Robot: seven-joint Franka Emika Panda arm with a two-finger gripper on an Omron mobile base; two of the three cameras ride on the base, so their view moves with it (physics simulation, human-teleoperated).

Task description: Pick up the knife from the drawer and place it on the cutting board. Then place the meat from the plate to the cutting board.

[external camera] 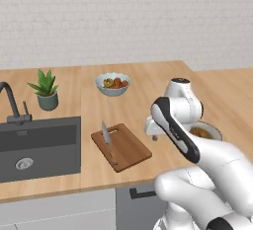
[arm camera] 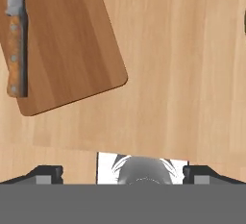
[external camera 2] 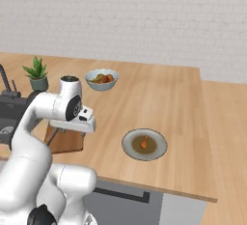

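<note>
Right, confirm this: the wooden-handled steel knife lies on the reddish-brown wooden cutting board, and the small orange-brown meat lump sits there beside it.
Wrong on the meat. The orange-brown meat lump is on the round pale grey plate, as the right base view shows. The wooden-handled steel knife does lie on the reddish-brown wooden cutting board.

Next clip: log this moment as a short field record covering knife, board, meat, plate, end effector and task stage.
knife: lying on the cutting board, blade toward the far end
meat: on the plate, right of the board
end effector: open, empty, above bare counter between board and plate
fruit bowl: behind the board, untouched
stage: knife placed; meat not yet moved
</note>
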